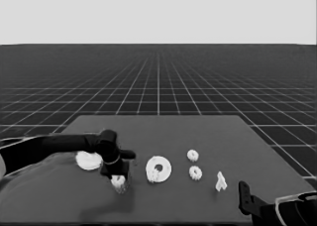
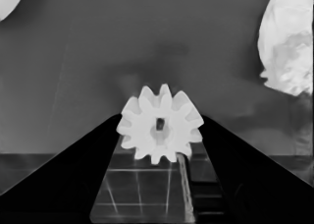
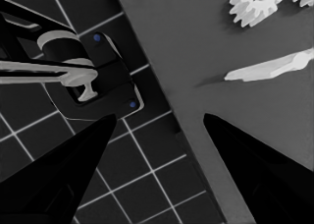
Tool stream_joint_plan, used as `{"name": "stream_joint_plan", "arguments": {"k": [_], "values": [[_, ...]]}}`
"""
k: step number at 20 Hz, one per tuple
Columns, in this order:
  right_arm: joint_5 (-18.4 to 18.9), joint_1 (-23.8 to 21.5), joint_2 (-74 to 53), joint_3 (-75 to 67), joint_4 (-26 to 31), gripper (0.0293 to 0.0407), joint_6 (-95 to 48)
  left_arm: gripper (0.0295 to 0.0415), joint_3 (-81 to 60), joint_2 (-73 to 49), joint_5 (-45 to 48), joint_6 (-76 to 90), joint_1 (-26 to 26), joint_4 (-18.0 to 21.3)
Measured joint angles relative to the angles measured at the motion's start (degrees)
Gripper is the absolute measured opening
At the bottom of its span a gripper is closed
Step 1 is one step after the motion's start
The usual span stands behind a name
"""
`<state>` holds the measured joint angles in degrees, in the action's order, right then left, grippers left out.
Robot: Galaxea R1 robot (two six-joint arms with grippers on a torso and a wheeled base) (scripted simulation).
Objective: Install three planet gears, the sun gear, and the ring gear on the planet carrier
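Observation:
My left gripper point(image 1: 117, 175) reaches over the table's left half, shut on a planet gear point(image 1: 118, 181) point(image 2: 159, 130) that lies roughly flat between its fingers, low above the surface. The larger round part point(image 1: 87, 160) lies just behind it, partly hidden by the arm. To the right lies the smaller round part point(image 1: 158, 169) point(image 2: 289, 42), with what looks like a gear sitting on its near rim. Two more gears point(image 1: 192, 155) point(image 1: 195, 173) lie farther right. My right gripper point(image 1: 245, 196) point(image 3: 160, 116) is parked at the near right corner, open and holding nothing.
A thin white piece point(image 1: 220, 181) point(image 3: 270, 69) stands near the right gears, close to the parked right gripper. The table's near edge point(image 3: 162, 94) runs between the right fingers, with dark machinery point(image 3: 93, 76) beyond it over the floor grid.

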<state>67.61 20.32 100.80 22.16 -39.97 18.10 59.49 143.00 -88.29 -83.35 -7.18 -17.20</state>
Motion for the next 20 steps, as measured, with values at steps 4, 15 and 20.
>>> {"name": "stream_joint_plan", "arguments": {"k": [4,15,20], "values": [[0.0,0.0,0.0,0.0,0.0,0.0385,0.0,0.0312,-1.46,-0.31,-0.54,-1.03,4.83,4.56],[0.0,0.0,0.0,0.0,0.0,0.0385,0.0,0.0312,45.81,31.72,1.57,14.11,8.45,8.94],[0.0,0.0,0.0,0.0,0.0,0.0385,0.0,0.0313,51.61,33.9,4.17,17.23,3.02,4.16]]}}
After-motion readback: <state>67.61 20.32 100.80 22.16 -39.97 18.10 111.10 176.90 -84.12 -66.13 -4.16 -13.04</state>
